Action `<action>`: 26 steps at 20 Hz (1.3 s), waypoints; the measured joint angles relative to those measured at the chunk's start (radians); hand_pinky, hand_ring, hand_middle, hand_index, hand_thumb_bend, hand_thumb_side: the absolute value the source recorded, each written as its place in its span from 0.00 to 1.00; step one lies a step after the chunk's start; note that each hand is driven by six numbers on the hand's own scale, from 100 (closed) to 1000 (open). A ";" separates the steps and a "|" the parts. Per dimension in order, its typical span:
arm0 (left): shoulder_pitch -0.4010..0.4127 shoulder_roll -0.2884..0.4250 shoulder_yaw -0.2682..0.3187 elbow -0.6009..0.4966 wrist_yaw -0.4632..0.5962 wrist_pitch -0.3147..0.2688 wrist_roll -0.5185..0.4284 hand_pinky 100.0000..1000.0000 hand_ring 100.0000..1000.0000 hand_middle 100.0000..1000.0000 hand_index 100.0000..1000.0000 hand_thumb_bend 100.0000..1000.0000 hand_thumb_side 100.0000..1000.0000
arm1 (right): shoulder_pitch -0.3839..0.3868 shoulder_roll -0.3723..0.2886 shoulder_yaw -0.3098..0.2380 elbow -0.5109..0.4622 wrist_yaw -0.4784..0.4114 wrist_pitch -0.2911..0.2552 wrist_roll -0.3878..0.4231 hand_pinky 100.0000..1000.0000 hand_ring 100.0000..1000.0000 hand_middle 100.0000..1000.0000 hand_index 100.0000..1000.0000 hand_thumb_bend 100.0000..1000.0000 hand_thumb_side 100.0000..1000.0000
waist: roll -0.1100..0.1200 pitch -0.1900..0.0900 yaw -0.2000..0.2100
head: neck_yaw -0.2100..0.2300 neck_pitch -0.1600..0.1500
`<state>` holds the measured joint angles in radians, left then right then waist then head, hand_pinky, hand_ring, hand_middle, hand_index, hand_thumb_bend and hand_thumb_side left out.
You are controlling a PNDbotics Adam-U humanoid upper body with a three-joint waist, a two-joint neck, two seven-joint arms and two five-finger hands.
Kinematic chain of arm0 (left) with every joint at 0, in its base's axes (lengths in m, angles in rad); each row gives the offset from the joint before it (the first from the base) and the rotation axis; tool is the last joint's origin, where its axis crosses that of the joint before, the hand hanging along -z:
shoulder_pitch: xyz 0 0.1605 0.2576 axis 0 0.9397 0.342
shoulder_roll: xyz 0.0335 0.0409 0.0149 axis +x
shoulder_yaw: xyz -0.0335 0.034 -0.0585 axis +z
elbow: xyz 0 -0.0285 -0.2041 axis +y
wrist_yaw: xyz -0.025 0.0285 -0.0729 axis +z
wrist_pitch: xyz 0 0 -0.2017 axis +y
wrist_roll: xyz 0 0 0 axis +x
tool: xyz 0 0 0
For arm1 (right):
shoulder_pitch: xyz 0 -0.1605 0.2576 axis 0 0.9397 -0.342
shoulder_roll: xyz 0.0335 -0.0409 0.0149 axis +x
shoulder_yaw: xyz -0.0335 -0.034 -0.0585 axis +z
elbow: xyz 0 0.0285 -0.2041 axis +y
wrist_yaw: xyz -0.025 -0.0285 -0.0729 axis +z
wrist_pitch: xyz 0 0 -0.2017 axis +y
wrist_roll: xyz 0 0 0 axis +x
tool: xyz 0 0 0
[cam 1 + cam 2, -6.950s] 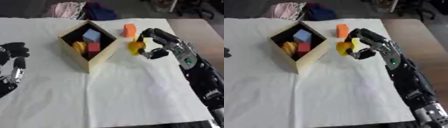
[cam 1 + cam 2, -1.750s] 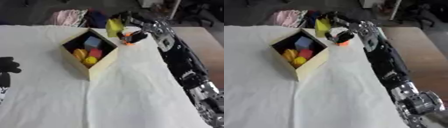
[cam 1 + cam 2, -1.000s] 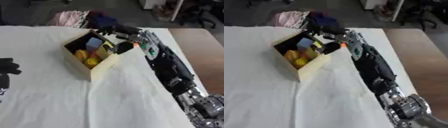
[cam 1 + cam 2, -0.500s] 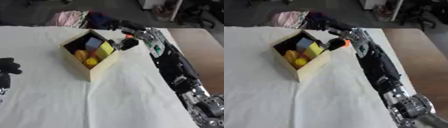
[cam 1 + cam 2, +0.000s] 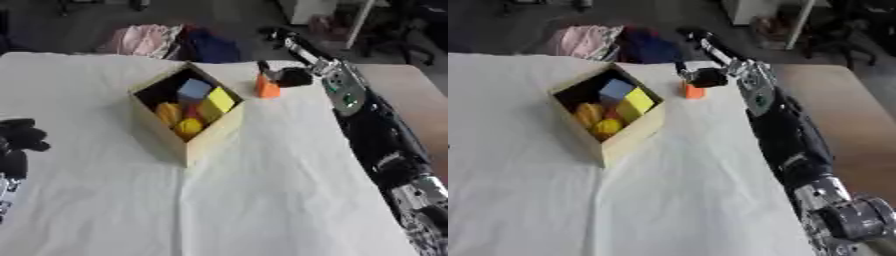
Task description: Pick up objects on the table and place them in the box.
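White cloth covers the worktop [image 5: 262, 200]. Right of the box [image 5: 188, 145], an orange block [image 5: 266, 88] stands on the cloth; the right hand [image 5: 289, 76] hovers above it, fingers spread wide open. Left hand [image 5: 19, 145] is well apart, fingers curled.

The right robot hand [image 5: 290, 76] is black, with dark fingers [image 5: 278, 36] running off a silver-grey wrist block just right of the box [image 5: 187, 114]. That grey forearm panel [image 5: 342, 91] carries a small green mark. Below it the arm turns bulky and black, then ends in silver, rounded joint housings [image 5: 843, 216] at the lower right. Far left of the box, the left robot hand [image 5: 19, 141] is a cluster of black, knobbly fingers.
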<state>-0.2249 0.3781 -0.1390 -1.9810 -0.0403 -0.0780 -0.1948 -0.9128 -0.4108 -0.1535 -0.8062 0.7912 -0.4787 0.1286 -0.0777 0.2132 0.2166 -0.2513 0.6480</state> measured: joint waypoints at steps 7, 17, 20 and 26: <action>-0.013 0.001 -0.006 0.000 -0.005 -0.005 -0.009 0.80 0.65 0.64 0.81 0.00 0.48 | 0.006 -0.005 -0.022 0.080 0.065 0.054 -0.100 0.86 0.94 0.97 0.99 0.00 0.45 | -0.010 0.014 0.040 | -0.004 -0.022; -0.021 0.001 -0.011 0.000 -0.005 -0.010 -0.015 0.80 0.65 0.64 0.81 0.00 0.48 | 0.013 0.002 -0.024 0.123 0.101 0.089 -0.135 0.87 0.95 0.96 0.99 0.00 0.45 | -0.011 0.021 0.051 | -0.017 -0.034; -0.021 0.001 -0.011 0.000 -0.005 -0.010 -0.015 0.80 0.65 0.64 0.81 0.00 0.48 | 0.016 0.003 -0.024 0.129 0.125 0.108 -0.148 0.89 0.96 0.97 0.99 0.00 0.40 | -0.012 0.021 0.052 | -0.019 -0.034; -0.022 0.001 -0.011 0.000 -0.005 -0.009 -0.017 0.80 0.65 0.64 0.81 0.00 0.48 | 0.018 0.004 -0.025 0.133 0.202 0.153 -0.219 0.93 0.98 0.98 1.00 0.00 0.27 | -0.014 0.021 0.053 | -0.022 -0.035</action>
<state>-0.2467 0.3789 -0.1504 -1.9810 -0.0456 -0.0867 -0.2116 -0.8951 -0.4067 -0.1787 -0.6733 0.9935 -0.3260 -0.0901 -0.0915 0.2344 0.2699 -0.2734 0.6131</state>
